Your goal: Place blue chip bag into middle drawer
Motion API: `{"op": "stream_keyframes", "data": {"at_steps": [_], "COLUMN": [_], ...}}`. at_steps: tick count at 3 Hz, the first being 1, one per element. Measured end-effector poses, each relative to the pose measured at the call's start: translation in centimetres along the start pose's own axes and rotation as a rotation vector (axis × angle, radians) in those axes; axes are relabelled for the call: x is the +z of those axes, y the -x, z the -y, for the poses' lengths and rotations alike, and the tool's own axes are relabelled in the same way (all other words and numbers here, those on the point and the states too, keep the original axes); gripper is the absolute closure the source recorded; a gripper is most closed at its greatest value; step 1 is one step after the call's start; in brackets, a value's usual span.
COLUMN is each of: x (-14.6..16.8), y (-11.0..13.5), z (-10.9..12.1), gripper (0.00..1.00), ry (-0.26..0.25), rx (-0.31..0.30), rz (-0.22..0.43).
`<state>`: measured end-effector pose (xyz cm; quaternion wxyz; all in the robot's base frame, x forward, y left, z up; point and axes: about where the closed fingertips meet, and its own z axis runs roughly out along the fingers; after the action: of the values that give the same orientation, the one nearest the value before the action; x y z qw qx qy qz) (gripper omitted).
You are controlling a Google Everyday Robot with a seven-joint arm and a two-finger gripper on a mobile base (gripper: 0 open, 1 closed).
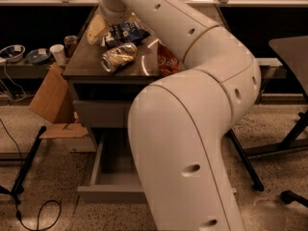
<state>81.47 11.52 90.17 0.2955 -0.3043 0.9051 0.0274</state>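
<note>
Floor: speckled terrazzo (269, 143), with one black cable (33, 214) looping at the near left.
Arm: one white arm (192, 143). Its bulky elbow fills the near centre and hides the right side of the cabinet and drawer.
Middle drawer (113, 174): one, pulled out at the bottom of the grey cabinet; only its left part shows beside the arm.
Drawer front above (98, 113): one, closed.
Cardboard (50, 97): one piece, leaning at the cabinet's left side.
Cabinet top (82, 67): dark and glossy.
Cans: two. The crushed golden can (119, 57) lies on its side near the front. The red can (165, 61) stands to its right, partly behind the arm.
Bags: one. The blue chip bag (124, 32) lies on the cabinet top just behind the golden can. The gripper's yellow finger (96, 29) is to its left.
Gripper (109, 22): at the arm's far end, just above the blue chip bag; it is spread wide.
Low shelf, left: one white cup (58, 53) and two bowls (12, 52).
Room, right: a dark table (288, 47) on black legs.
</note>
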Motion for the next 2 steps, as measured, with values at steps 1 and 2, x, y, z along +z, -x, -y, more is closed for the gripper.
{"op": "stream_keyframes", "data": {"at_steps": [1, 2], "x": [0.78, 1.32], "y": [-0.22, -0.73], "z": [-0.04, 0.10], "gripper": [0.00, 0.00], "ry": [-0.031, -0.031], "rx": [0.093, 0.182], "rz": [0.023, 0.103]}}
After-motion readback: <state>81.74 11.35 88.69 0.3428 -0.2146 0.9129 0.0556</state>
